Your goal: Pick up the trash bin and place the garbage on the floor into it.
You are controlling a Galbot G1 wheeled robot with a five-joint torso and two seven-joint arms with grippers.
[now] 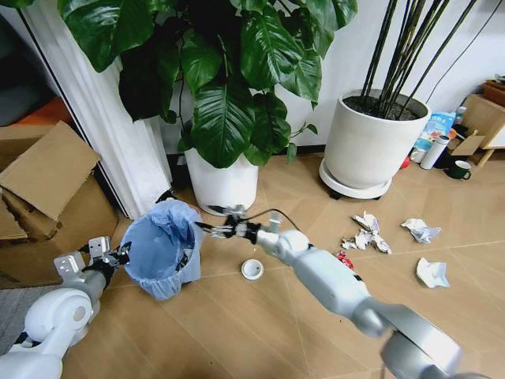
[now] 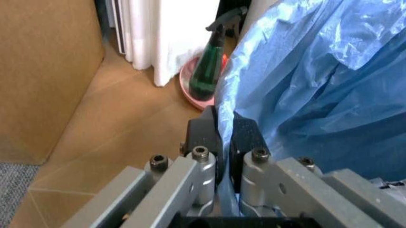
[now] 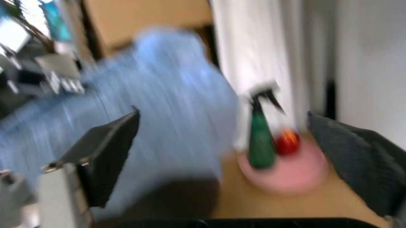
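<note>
The trash bin [image 1: 162,246], small and lined with a crinkly light-blue bag, stands tilted on the wooden floor [image 1: 237,332] in front of the leafy plant. My left gripper [image 1: 118,254] is shut on its left rim; the left wrist view shows the fingers [image 2: 203,135] pinching the bag's edge [image 2: 304,95]. My right gripper [image 1: 217,229] hovers open at the bin's right rim, its jaws wide apart before the blue bag [image 3: 159,95]. Garbage lies to the right: a white round lid [image 1: 252,269], a red wrapper [image 1: 345,258] and crumpled paper wads [image 1: 367,234] [image 1: 420,230] [image 1: 432,272].
Two large white plant pots [image 1: 224,183] [image 1: 371,146] stand behind. Cardboard boxes [image 1: 47,189] and a white curtain [image 1: 110,134] are at the left. A green spray bottle [image 2: 206,76] sits on a pink dish by the curtain. A mug [image 1: 459,169] and bottles stand at the far right.
</note>
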